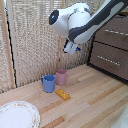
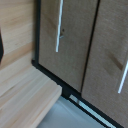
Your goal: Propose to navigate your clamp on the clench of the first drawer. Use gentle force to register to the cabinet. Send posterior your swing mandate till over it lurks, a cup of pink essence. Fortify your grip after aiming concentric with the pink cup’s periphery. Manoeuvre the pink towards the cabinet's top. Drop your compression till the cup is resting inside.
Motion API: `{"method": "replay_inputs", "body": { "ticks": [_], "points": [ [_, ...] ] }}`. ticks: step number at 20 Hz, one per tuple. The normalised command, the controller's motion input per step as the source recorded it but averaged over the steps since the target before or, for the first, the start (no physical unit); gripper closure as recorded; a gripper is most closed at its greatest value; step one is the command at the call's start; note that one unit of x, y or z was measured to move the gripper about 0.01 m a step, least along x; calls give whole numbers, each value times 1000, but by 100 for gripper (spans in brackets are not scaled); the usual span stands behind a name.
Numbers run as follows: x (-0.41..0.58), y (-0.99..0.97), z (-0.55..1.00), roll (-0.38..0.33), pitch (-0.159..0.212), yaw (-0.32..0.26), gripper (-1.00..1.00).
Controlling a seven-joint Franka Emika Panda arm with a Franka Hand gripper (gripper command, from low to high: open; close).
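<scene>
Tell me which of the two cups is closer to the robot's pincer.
The pink cup. It stands almost straight below the pincer, behind the blue cup, which sits beside it toward the exterior view's left and nearer the camera.

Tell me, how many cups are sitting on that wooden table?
2. The blue cup stands toward the exterior view's left, and the pink cup stands right beside it, slightly farther back. None appear hidden, though the closed drawers could hold more.

No readable text, label, brand or number appears on anything.
</scene>
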Motion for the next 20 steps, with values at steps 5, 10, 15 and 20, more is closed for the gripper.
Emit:
{"method": "replay_inputs", "body": {
  "ticks": [5, 10, 15, 20],
  "points": [
    [131, -462, 626, -157, -9, -55, -100],
    [25, -457, 306, -219, -23, -66, -100],
    [0, -482, 107, -211, -65, -3, -100],
    [-11, -529, 22, -216, -19, 0, -100]
  ]
}}
